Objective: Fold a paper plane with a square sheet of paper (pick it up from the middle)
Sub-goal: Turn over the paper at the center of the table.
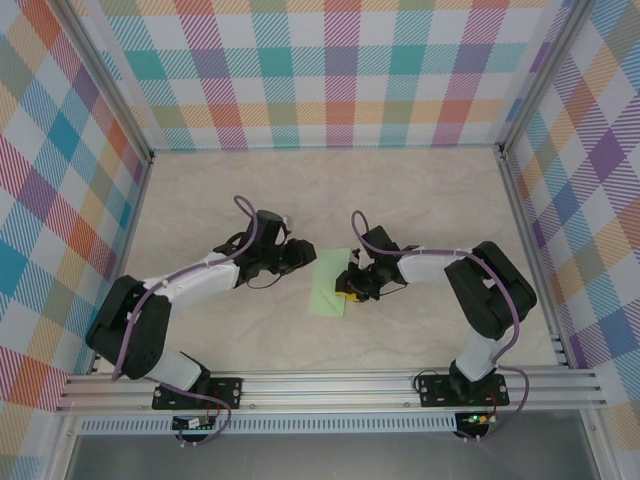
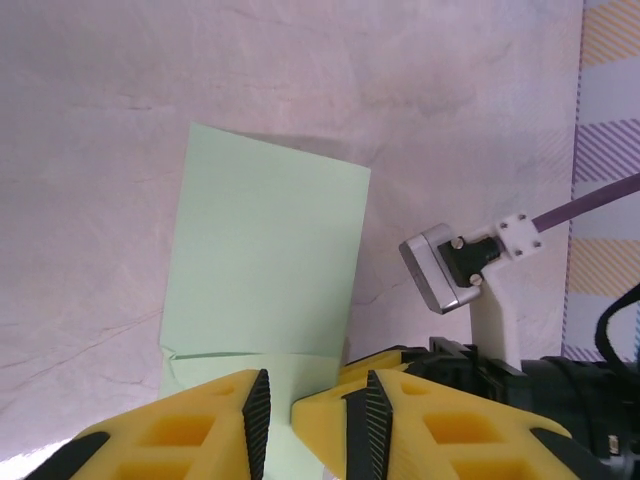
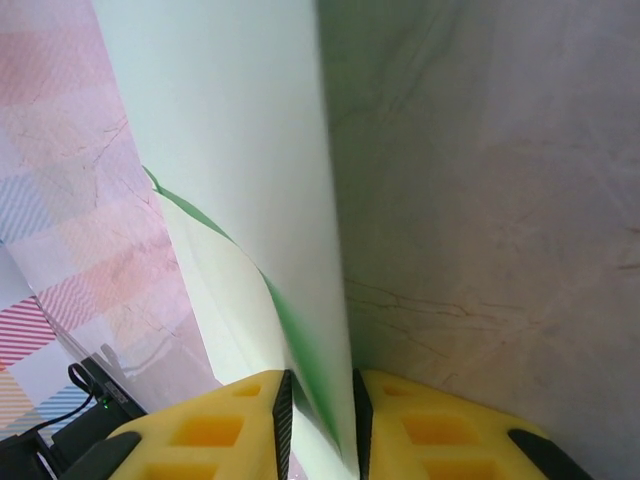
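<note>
Right claw [image 3: 318,425] is closing on the folded sheet of paper [image 2: 265,250] on the worktop [image 2: 90,110]; left claw [image 2: 315,425] is slightly parted over its edge.

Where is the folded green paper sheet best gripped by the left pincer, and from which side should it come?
The green paper sheet lies folded and mostly flat on the table, so only an edge fits between fingers. The right pincer straddles its right edge, so I would take the free left edge, coming from the left, low along the table.
</note>
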Available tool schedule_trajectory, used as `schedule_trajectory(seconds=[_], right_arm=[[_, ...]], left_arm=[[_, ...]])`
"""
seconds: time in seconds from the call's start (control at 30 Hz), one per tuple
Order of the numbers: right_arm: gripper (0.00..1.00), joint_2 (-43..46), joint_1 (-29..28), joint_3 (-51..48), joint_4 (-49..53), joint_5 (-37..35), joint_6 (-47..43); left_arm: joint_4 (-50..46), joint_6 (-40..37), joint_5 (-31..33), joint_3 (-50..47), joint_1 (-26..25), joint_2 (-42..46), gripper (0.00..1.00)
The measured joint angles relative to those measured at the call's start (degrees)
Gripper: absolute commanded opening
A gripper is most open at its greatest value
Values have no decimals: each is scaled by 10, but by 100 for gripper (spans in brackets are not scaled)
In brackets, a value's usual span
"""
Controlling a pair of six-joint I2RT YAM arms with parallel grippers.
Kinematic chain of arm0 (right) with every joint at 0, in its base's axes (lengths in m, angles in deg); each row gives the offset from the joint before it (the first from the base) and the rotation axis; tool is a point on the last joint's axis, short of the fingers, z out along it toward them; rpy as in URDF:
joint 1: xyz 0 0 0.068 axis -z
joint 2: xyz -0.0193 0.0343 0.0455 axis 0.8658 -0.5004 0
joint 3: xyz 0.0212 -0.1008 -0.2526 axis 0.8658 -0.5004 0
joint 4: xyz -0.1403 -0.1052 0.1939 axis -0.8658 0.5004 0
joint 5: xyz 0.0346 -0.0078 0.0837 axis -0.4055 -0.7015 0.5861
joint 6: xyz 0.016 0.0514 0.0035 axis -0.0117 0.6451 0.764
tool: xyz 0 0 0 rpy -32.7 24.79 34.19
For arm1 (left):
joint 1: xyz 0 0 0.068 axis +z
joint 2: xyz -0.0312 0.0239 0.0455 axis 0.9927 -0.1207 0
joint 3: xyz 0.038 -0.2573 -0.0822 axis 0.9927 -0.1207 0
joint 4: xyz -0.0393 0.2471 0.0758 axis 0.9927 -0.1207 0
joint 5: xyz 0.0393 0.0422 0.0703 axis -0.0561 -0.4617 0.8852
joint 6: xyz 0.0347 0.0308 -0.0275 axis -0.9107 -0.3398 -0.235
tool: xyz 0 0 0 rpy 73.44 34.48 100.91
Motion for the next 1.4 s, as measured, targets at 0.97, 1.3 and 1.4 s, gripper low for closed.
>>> schedule_trajectory(seconds=[0.97,1.3,1.4], right_arm=[[5,99,-62,311,631,-445,-96],[10,-161,-163,460,729,-512,-58],[13,-231,-183,515,726,-496,-58]], left_arm=[[-183,-3,163,-66,43,249,41],[-247,7,252,-74,47,330,47],[-262,7,259,-74,48,333,47]])
